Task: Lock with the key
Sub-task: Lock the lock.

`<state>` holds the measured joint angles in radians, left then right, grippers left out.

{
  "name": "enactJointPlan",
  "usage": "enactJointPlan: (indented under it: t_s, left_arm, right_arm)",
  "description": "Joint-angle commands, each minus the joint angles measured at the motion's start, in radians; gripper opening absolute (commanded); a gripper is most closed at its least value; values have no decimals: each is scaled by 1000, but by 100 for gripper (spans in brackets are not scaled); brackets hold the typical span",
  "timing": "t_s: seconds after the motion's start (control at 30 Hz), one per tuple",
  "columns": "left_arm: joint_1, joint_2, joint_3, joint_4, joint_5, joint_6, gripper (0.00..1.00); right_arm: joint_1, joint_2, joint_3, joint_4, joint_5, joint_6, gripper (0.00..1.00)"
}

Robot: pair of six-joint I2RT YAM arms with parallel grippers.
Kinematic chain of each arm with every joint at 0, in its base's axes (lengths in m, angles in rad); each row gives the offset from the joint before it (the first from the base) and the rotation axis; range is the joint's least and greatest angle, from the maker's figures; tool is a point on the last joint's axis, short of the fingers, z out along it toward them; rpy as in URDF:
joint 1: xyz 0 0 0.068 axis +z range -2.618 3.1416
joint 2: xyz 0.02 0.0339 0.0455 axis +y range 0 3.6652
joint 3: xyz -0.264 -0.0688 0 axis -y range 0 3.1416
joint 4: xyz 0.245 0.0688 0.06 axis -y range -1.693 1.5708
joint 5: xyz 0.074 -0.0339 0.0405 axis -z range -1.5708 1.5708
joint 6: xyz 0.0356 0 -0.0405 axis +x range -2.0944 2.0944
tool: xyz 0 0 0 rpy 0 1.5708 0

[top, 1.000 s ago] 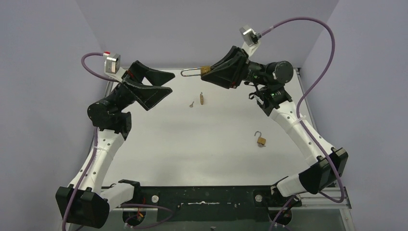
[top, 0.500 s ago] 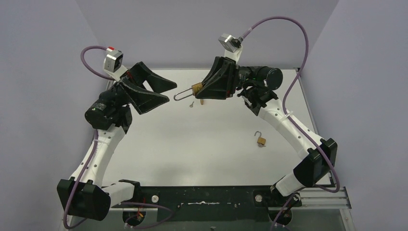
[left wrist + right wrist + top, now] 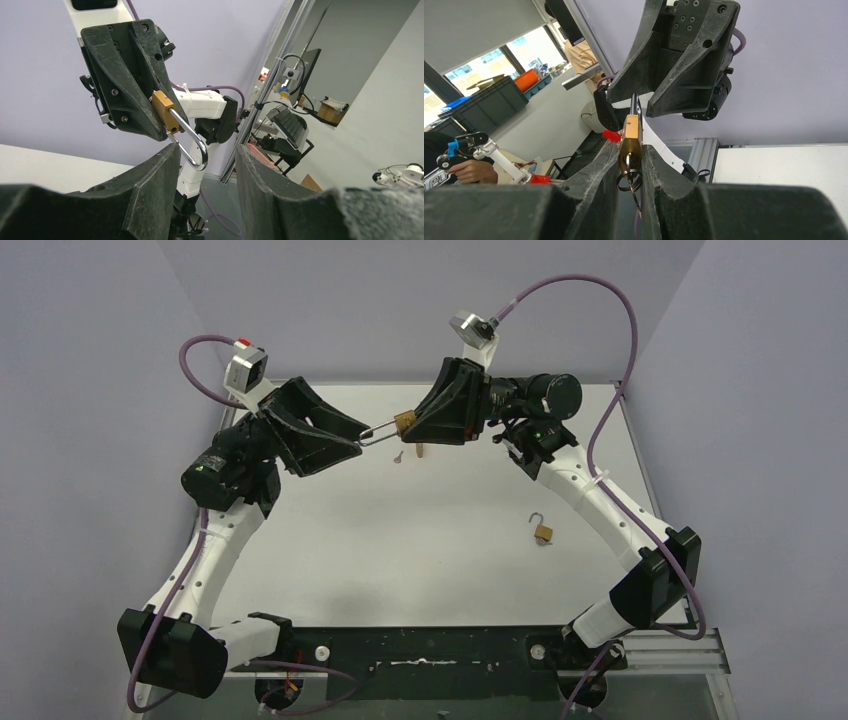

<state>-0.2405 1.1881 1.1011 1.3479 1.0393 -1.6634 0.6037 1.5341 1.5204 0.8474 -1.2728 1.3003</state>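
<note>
My right gripper [image 3: 630, 147] is shut on the brass body of a padlock [image 3: 630, 135], held in the air over the far side of the table. A key [image 3: 627, 161] sits in its keyhole, and a dark ring [image 3: 629, 181] hangs from the key. The long silver shackle [image 3: 192, 145] points toward my left gripper [image 3: 206, 150]. That gripper's jaws stand apart around the shackle's end, which lies close to the left finger [image 3: 160, 170]. In the top view the padlock [image 3: 405, 423] bridges the two grippers.
A second small padlock [image 3: 542, 531] with an open shackle lies on the white table, right of centre. A third padlock [image 3: 420, 450] and a loose key [image 3: 398, 456] lie below the held one. Purple walls enclose the table [image 3: 400, 570] on three sides.
The right arm swung the padlock left and lower. The left gripper moved up to the shackle's end and its jaws narrowed around it.
</note>
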Motion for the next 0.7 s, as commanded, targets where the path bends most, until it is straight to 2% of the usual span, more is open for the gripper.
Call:
enactJointPlan:
  t_s: [0.0, 0.07, 0.2, 0.5, 0.67]
  left_arm:
    - [-9, -13, 55, 35, 14, 6, 40]
    - [-11, -17, 54, 20, 20, 19, 31]
    - [-13, -25, 48, -11, 21, 47, 0]
    - [-47, -27, 56, -18, 17, 63, 0]
    - [-66, -30, 42, -71, 21, 122, 0]
  right_arm:
    - [1, -4, 18, 4, 20, -31, 0]
    - [1, -3, 19, 1, 20, -35, 0]
    - [1, -3, 18, -1, 19, -35, 0]
    - [4, -5, 21, -22, 17, -52, 0]
    - [16, -6, 27, -56, 16, -78, 0]
